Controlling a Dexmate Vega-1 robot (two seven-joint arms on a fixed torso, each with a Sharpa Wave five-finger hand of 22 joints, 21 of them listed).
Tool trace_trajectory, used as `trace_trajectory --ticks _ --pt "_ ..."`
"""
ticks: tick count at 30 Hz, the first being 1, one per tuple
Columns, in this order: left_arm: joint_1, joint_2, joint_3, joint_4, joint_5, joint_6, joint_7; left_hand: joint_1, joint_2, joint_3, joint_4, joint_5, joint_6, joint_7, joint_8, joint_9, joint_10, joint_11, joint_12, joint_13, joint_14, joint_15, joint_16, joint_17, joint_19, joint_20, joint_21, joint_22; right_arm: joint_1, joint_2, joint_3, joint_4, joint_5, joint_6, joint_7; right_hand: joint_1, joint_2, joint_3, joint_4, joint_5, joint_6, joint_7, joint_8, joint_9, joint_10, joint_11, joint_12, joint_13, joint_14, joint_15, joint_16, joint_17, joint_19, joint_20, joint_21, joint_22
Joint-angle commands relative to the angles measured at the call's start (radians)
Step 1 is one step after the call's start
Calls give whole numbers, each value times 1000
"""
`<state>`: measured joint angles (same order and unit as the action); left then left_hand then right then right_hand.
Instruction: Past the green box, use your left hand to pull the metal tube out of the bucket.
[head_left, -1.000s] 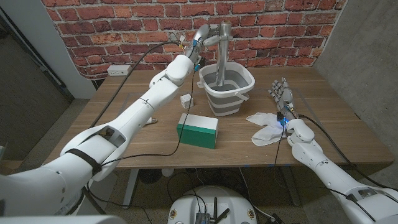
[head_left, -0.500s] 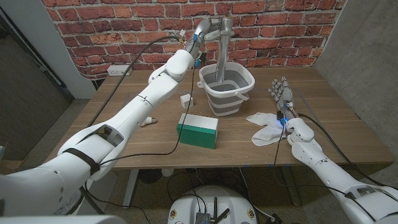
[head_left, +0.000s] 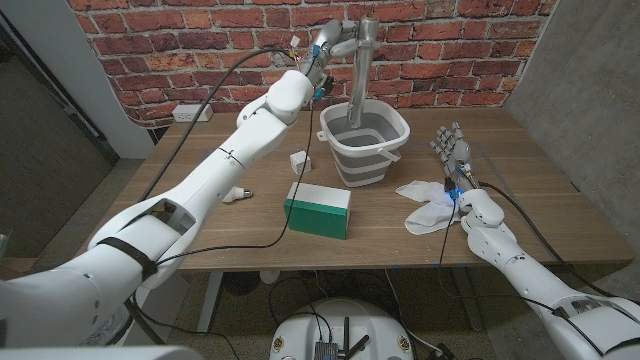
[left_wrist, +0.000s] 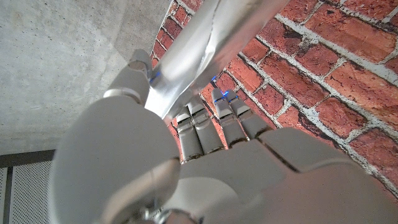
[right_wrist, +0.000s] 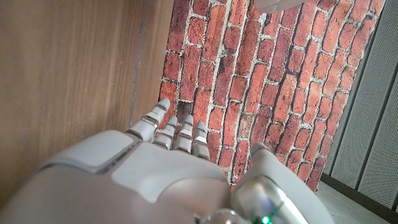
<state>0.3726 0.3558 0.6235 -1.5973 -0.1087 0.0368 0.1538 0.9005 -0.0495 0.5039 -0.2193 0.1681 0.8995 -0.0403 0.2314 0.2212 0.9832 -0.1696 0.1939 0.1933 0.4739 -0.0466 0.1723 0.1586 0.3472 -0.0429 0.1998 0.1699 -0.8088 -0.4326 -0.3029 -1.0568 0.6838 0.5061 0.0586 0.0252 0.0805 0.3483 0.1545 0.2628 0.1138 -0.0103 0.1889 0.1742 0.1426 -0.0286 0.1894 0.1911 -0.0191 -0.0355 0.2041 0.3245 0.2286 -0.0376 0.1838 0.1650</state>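
Note:
A grey and white bucket stands at the back middle of the table, past the green box. The metal tube stands upright with its lower end still inside the bucket. My left hand grips the tube near its top, high above the bucket's rim. In the left wrist view my left hand wraps around the shiny tube against the brick wall. My right hand hovers above the table to the right of the bucket, fingers apart and holding nothing.
A white cloth lies by my right wrist. A small white block sits left of the bucket and a small white object lies further left. A power strip is at the back left by the brick wall.
My left hand has risen with the tube, drawing it higher out of the bucket. The right hand has stayed put.

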Motion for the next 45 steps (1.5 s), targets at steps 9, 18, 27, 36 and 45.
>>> trace_trajectory --ticks 9,18,27,36,45 --pt "14 30 -16 -161 -31 138 9 -78 229 101 82 4 22 16 3 2 50 -43 6 2 12 -126 3 2 10 -36 5 4 8 2 0 10 4 12 21 -11 46 0 3 4 10 -1 3 5 7 -2 5 0 7 -4 8 2 12 -15 5 2" --pt "57 77 -55 -283 -48 219 42 -80 229 103 80 4 22 18 2 3 48 -39 4 2 15 -127 3 3 12 -36 5 4 22 -3 -8 10 -1 -5 28 -11 46 -1 3 5 12 0 3 5 8 -1 6 0 7 -4 9 1 11 -15 5 2" --pt "104 119 -96 -364 -64 253 78 -82 229 105 76 3 22 19 0 4 51 -37 5 2 18 -128 4 3 13 -38 5 4 40 2 -18 24 -5 -14 41 -11 47 -1 3 5 13 1 3 5 8 0 6 0 7 -3 9 0 12 -16 5 2" --pt "126 153 -131 -413 -73 264 101 -85 229 107 74 3 24 21 -1 5 51 -36 5 2 22 -126 4 3 14 -39 4 4 54 9 -26 34 -10 -20 43 -11 47 -2 3 5 14 -1 3 5 8 0 6 0 7 -6 9 -1 13 -17 5 2" --pt "133 172 -155 -455 -98 288 106 -87 229 109 73 2 24 23 -2 6 51 -34 5 2 24 -125 4 3 17 -40 5 4 68 19 -32 54 -10 -20 50 -11 48 -1 3 5 14 -1 3 5 9 0 6 0 7 -4 10 -2 14 -17 5 2"
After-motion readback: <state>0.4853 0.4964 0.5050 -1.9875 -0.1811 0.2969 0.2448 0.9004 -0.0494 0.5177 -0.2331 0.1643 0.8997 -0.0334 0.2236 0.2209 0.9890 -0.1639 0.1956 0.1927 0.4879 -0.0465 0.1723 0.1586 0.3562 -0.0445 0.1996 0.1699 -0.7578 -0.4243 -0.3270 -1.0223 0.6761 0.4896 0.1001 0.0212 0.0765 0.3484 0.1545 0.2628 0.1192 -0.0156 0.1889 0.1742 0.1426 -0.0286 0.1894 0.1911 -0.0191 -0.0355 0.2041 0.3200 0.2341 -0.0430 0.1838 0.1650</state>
